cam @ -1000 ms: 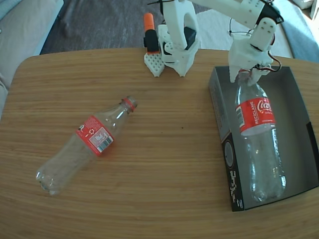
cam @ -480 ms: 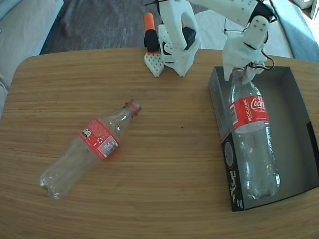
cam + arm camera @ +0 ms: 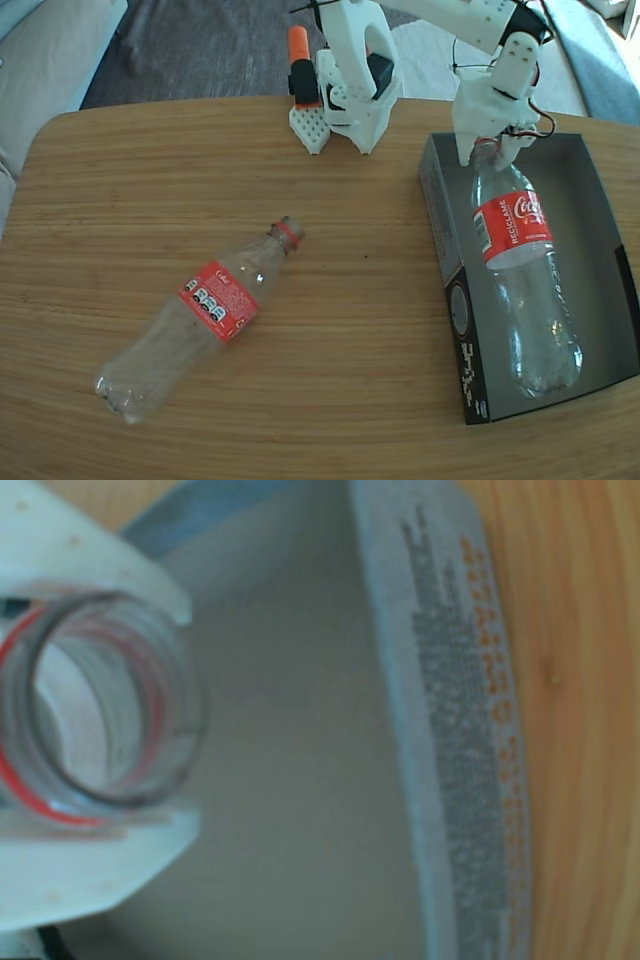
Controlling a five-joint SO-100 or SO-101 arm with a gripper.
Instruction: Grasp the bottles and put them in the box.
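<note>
Reaching from its white base (image 3: 350, 90) at the far edge of the table (image 3: 330, 330), the arm (image 3: 470, 20) stretches to the right in the fixed view and bends down, so that the gripper (image 3: 488, 150) hangs over the far end of the box (image 3: 600, 250). Its fingers are clamped on the neck of one bottle (image 3: 520, 280). In the wrist view the two white fingers (image 3: 90, 865) press against the open mouth of that bottle (image 3: 95, 715) from above and below, with the red ring showing through the clear plastic.

This bottle lies lengthwise inside the box, neck toward the far end and base toward the near end, its red label with white lettering turned upward. It is clear, empty and has no cap. Whether its neck end rests on the box floor or is held a little above it cannot be told.

The box is shallow, grey inside, with black outer sides bearing white print; it sits on the right part of the table in the fixed view. In the wrist view its wall (image 3: 450, 730) shows blurred print beside the wood.

The second bottle (image 3: 200, 320) lies on its side on the bare wood, well apart from the box to the left, neck pointing toward the far right and base toward the near left. It too is clear, capless, with a red label and red neck ring.
</note>
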